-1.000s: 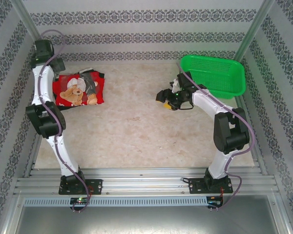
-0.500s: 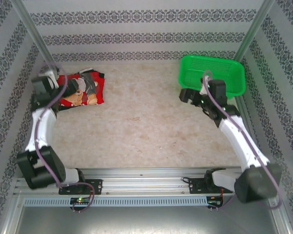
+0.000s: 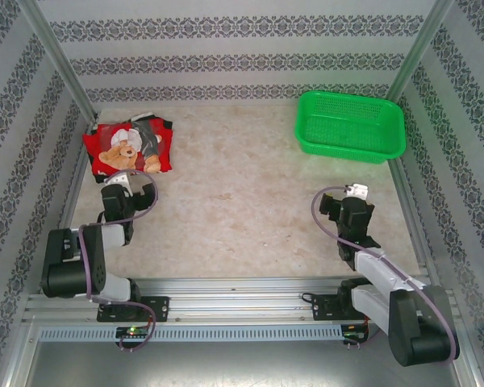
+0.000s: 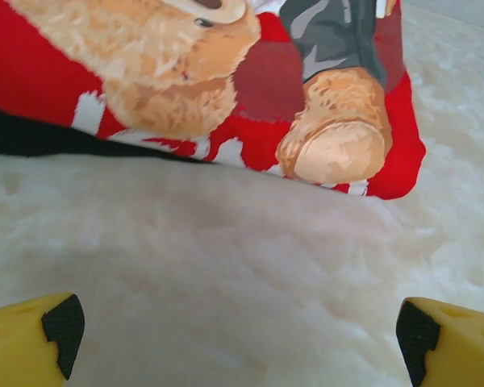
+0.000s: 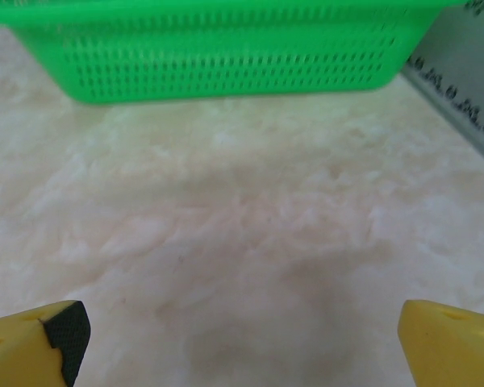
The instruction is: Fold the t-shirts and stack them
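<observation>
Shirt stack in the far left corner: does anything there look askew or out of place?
Nothing serious. The red shirt lies folded on the black shirt, whose edge peeks out beneath it. The pair sits slightly turned on the table. The basket stands upright.

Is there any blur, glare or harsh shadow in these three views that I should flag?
Top view: sharp, evenly lit, no glare, only faint shadows on the table. Left wrist: red shirt slightly soft, left fingertips out of focus at the bottom corners. Right wrist: basket soft, right fingertips blurred.
</observation>
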Available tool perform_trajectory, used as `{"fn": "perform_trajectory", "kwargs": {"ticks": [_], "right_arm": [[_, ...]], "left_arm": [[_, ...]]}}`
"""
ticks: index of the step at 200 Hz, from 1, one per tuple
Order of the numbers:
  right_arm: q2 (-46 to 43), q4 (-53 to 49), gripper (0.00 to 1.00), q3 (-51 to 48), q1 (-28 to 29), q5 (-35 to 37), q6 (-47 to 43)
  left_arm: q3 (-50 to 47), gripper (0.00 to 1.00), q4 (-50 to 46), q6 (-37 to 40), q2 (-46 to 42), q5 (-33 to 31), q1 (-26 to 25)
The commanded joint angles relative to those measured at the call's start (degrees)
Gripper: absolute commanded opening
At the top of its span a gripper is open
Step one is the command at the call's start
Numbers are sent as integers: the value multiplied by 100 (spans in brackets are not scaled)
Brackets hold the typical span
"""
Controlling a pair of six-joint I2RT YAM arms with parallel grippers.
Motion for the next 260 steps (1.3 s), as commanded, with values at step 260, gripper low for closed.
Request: {"fn": "perform_trajectory", "kwargs": {"ticks": [260], "right_arm": [[2797,2871,98,899,-340,-688,-818]], "left_arm": [[29,100,1646,894,735,-1662,-1074]]}}
